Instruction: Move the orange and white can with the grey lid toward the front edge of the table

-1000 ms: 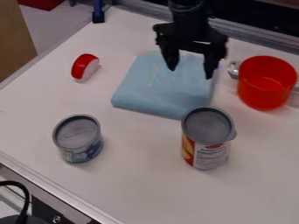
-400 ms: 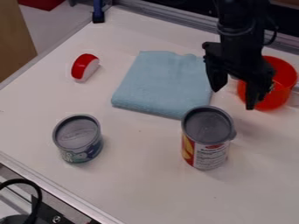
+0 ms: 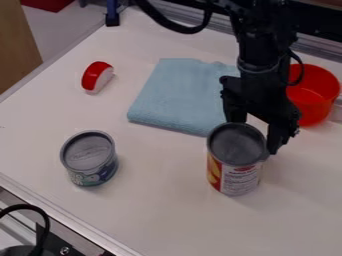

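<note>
The black gripper (image 3: 252, 134) hangs at the back edge of a tall can (image 3: 234, 172) with a grey lid and a red, yellow and white label. Its two fingers are apart, one behind the lid and one by its right side; whether they touch the can I cannot tell. The can stands upright. Behind and left of the gripper lies a folded light blue cloth (image 3: 179, 97). A red pot (image 3: 312, 95) is partly hidden behind the arm at the right.
A shorter can (image 3: 89, 158) with a grey lid stands at the left front. A red and white toy piece (image 3: 97, 77) lies at the upper left. The white table (image 3: 157, 210) has a metal rim along its front left edge.
From over the cloth, the gripper first moved right to before the red pot, then came down and toward the camera to the tall can. The can and cloth look unmoved.
</note>
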You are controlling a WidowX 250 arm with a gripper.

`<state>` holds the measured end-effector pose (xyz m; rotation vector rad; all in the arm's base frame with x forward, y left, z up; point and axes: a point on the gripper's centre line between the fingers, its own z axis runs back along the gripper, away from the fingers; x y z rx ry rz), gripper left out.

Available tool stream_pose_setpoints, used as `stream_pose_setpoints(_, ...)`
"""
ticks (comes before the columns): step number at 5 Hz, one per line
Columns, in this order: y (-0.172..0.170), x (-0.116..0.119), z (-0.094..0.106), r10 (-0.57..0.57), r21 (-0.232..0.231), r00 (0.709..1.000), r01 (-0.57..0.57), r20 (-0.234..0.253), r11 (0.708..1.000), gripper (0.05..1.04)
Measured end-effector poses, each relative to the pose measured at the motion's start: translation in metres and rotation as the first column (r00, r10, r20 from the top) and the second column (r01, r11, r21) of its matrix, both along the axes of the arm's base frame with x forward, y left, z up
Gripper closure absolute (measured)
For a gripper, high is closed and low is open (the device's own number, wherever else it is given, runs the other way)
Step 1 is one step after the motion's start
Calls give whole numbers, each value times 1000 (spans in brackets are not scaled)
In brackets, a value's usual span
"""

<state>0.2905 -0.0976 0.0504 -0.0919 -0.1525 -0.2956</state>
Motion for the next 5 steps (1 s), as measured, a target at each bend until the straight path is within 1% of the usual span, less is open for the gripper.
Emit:
stream_pose_setpoints(1,4,-14,-2,12,8,1000,-11,-18,1000,86)
stream_pose_setpoints(2,10,-26,0,12,28,999,-11,-32,1000,86)
stream_pose_setpoints(3,16,-41,0,7,48,998,-5,-58,999,86)
stream_pose_setpoints(4,28,-61,-3,-26,72,999,29,-43,997,86)
stream_pose_setpoints(5,34,-80,-4,-58,74,998,60,-35,995,86)
